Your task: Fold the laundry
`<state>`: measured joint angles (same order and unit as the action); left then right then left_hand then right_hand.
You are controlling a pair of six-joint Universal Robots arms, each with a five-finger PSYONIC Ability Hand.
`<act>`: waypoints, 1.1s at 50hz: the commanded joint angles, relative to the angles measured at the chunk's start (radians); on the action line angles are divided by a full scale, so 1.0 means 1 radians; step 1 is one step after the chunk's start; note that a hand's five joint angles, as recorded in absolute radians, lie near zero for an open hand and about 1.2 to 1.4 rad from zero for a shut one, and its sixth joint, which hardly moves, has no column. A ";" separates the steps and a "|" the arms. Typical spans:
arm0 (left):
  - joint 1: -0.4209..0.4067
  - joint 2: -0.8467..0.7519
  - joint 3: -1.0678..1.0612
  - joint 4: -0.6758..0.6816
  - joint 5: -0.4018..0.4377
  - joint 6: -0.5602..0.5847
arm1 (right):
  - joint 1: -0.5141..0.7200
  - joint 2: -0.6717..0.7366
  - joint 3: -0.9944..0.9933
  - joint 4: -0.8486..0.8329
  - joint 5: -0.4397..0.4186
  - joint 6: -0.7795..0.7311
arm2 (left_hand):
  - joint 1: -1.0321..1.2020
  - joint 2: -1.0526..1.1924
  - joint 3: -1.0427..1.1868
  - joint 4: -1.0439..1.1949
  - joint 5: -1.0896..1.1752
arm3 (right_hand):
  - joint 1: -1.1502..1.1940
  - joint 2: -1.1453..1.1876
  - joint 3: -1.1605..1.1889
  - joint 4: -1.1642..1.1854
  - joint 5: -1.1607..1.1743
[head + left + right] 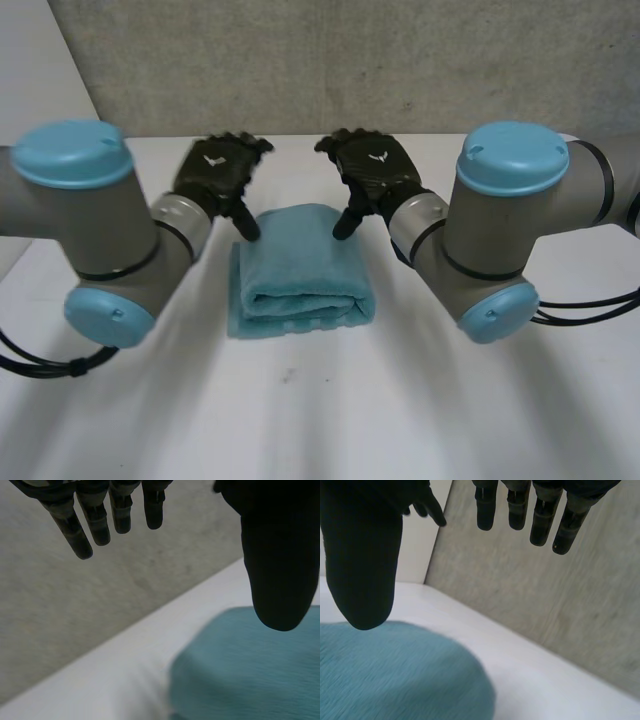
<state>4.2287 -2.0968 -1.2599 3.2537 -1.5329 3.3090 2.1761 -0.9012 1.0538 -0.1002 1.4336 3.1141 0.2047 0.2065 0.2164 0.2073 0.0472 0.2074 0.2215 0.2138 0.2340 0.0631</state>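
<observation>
A teal towel [300, 270] lies folded into a thick, small bundle in the middle of the white table, its rolled fold toward the front. My left hand [215, 172] hovers at the towel's far left corner, fingers straight and spread, thumb pointing down near the cloth. My right hand [372, 170] hovers at the far right corner in the same pose. In the left wrist view the fingers [95, 522] are straight and the thumb [280, 565] hangs above the towel [250, 670]. In the right wrist view the fingers [545, 515] and thumb [365, 565] stand apart above the towel [395, 675]. Neither hand holds anything.
A grey wall [330, 60] runs close behind the table's far edge [300, 140]. Both arms' elbows [90, 210] [500, 220] flank the towel. Bare white table [320, 410] stretches in front of the towel.
</observation>
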 commanded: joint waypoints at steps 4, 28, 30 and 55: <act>-0.013 -0.166 0.027 -0.106 -0.006 -0.063 | -0.035 0.248 -0.182 0.247 -0.093 0.066 | 0.006 0.004 -0.006 0.003 -0.011 | -0.033 -0.047 -0.039 -0.059 -0.063; 0.059 0.259 0.194 -0.373 0.014 -0.066 | -0.154 -0.232 -0.215 0.387 0.175 0.038 | -0.003 -0.005 -0.015 -0.006 -0.020 | -0.033 -0.047 -0.039 -0.059 -0.063; 0.077 0.291 0.215 -0.445 0.011 -0.066 | -0.165 -0.258 -0.197 0.386 0.198 0.029 | -0.009 -0.011 -0.021 -0.011 -0.026 | -0.033 -0.047 -0.039 -0.059 -0.063; 0.103 0.394 0.085 -0.456 0.019 -0.072 | -0.259 -0.444 0.086 0.352 0.241 -0.123 | -0.029 -0.031 -0.041 -0.032 -0.046 | -0.033 -0.047 -0.039 -0.059 -0.063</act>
<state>4.3370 -1.7027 -1.1452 2.7628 -1.5122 3.2394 1.9143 -1.3466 1.1307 0.2534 1.6756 2.9934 0.2047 0.2065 0.2164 0.2073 0.0470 0.1966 0.2214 0.2138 0.2340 0.0629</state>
